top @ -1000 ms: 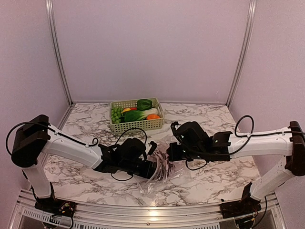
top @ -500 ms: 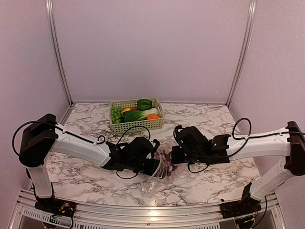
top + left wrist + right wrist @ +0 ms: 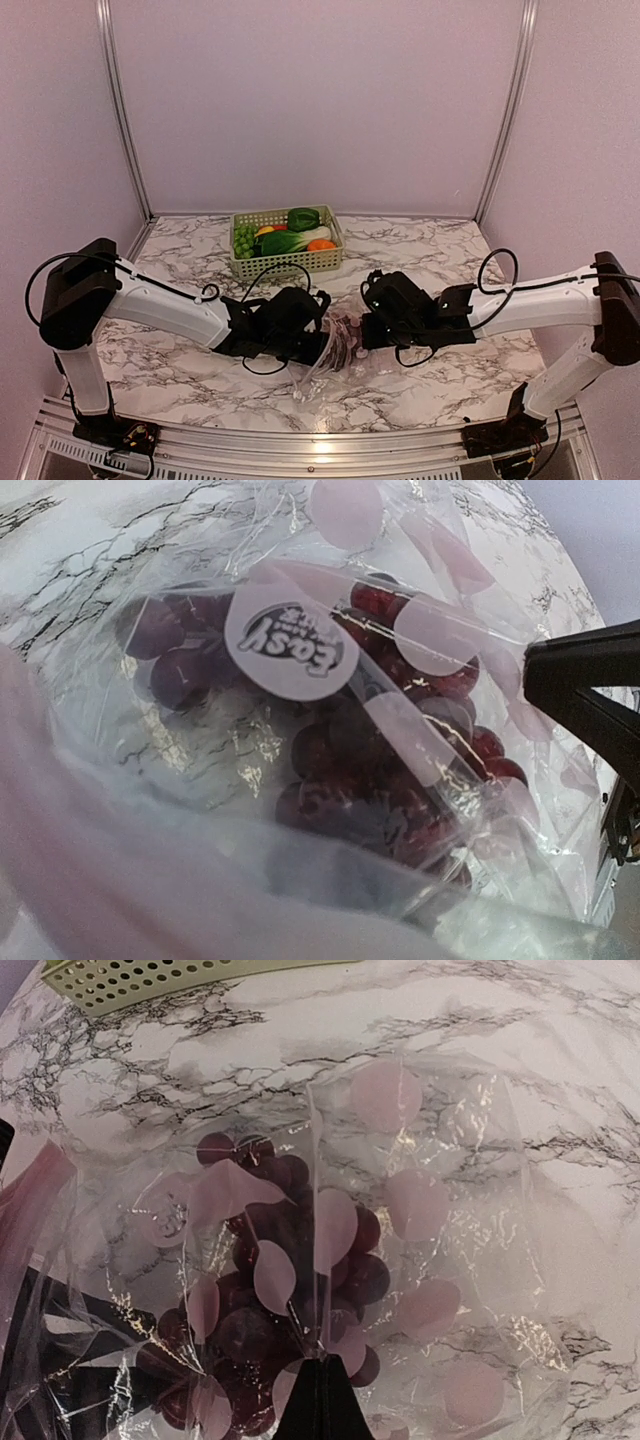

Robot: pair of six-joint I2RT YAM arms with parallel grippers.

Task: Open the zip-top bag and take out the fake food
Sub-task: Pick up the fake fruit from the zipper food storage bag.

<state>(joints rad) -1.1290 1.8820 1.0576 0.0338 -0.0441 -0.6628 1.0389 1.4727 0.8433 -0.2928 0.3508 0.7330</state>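
Observation:
The clear zip-top bag (image 3: 333, 352) hangs bunched between my two grippers, low over the marble table. A purple grape bunch (image 3: 270, 1300) sits inside it and also shows in the left wrist view (image 3: 400, 780). My right gripper (image 3: 322, 1385) is shut, pinching a fold of the bag (image 3: 450, 1210) just in front of the grapes. My left gripper (image 3: 320, 342) holds the bag's other side. Its fingers are hidden behind blurred plastic (image 3: 290, 640). The rest of the fake food (image 3: 290, 238), green, orange, red and yellow, lies in the basket.
The pale green lattice basket (image 3: 285, 262) stands at the back centre of the table; its edge shows in the right wrist view (image 3: 150, 980). The right gripper's black fingers (image 3: 585, 680) show at the right of the left wrist view. Walls and metal posts enclose the table.
The two grippers are still close together at the table's middle. The right gripper moved down a little at the bag. The bag is now more bunched and drawn between them.

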